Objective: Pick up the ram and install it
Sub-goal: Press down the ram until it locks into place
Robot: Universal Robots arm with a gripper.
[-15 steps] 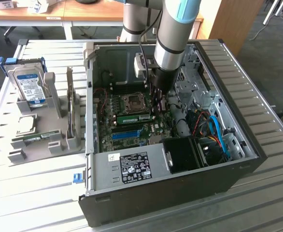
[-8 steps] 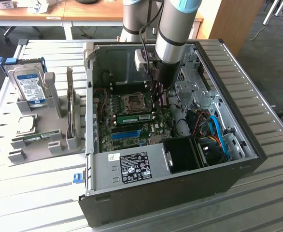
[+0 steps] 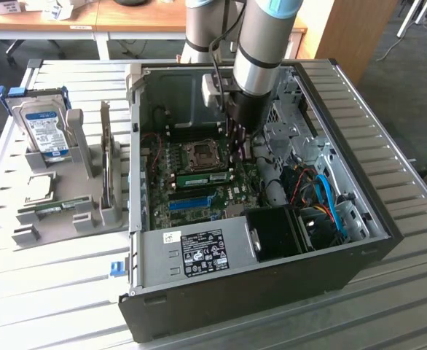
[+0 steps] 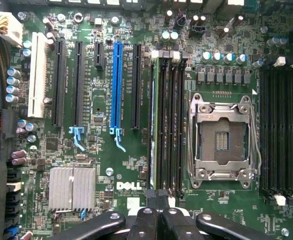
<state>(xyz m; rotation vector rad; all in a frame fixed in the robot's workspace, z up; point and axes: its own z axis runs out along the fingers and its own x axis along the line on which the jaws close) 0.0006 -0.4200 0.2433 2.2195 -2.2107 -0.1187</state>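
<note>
- The hand (image 4: 162, 212) shows in the wrist view as black linkages meeting at the frame edge, fingers pressed together, with nothing visibly pinched between them.
- Just past the fingertips runs a bank of black memory slots (image 4: 170, 125) on the green motherboard (image 4: 96, 107); the ram (image 4: 153, 120) stands edge-on in the slot nearest the expansion slots, seated along its length.
- Beside that bank sits the empty processor socket (image 4: 220, 142) in its metal frame, and beyond the socket a second bank of black slots (image 4: 279, 130) with white latches.
- On the other side of the ram lie a blue expansion slot (image 4: 116, 85), black ones and a white one, plus a ribbed silver heatsink (image 4: 72, 187).
- In the exterior view the open computer case (image 3: 221, 288) lies on its side on a slatted metal worktop (image 3: 388, 292); the arm (image 3: 264, 44) reaches down into it, and the ram (image 3: 202, 177) lies as a green strip just below the socket, with the hand (image 3: 237, 149) just above its end.
- To the exterior view's left a grey holder (image 3: 82, 157) carries a blue-labelled hard drive (image 3: 42, 127) standing upright, a look-alike green stick (image 3: 53, 209) lying low and a processor chip (image 3: 40, 188).
</note>
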